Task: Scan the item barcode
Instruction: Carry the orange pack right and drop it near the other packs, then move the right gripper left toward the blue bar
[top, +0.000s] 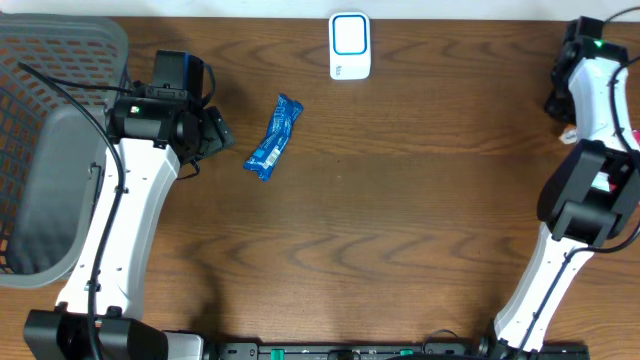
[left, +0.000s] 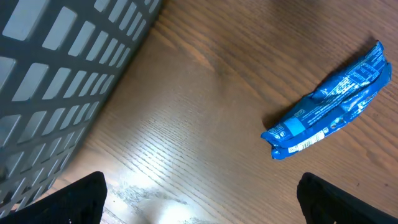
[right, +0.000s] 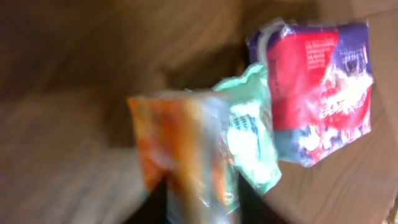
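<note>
Blue packet (top: 273, 137) carries white label print, too small to read.

You see a bench (top: 400, 200) of dark wood with clear grain and a faint sheen. The blue packet (top: 273, 137) is crinkled, glossy plastic film. The basket (top: 70, 40) looks like matt grey plastic lattice, and the scanner (top: 350, 45) like smooth white plastic.

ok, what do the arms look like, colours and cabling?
Both arms: white rounded links, black joint housings. Left arm has a black cable looped along it and a black gripper. Right arm shows a small green light near its wrist.
</note>
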